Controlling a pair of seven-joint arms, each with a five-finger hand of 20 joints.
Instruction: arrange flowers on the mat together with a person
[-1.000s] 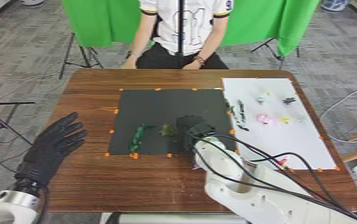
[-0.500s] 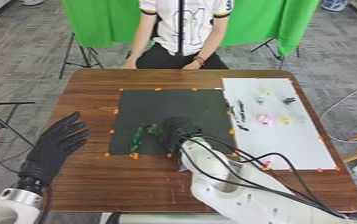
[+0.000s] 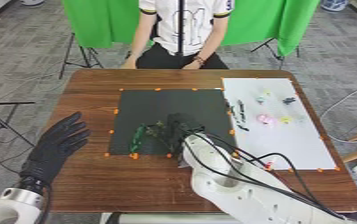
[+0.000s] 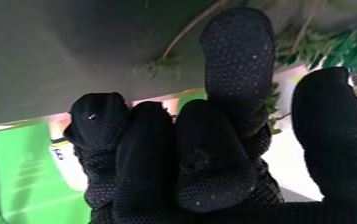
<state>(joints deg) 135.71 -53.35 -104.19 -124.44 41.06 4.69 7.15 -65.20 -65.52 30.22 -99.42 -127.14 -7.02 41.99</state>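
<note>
Over the near part of the black rectangular mat [image 3: 150, 107], a thin green leafy sprig [image 3: 160, 131] appears to be pinched between the thumb and a finger of the black-gloved right hand [image 3: 184, 125]. Close beside it, a long dark-green leafy stem [image 3: 138, 139] is laid on the mat. If the hand is swept sideways, that stem could be snagged or dragged out of line by the glove or tangled foliage. Should the pinch be released unevenly, the light sprig might cling to the fabric and be carried off. By the mat's left side, the black-gloved left hand [image 3: 59, 144] is held open.
</note>
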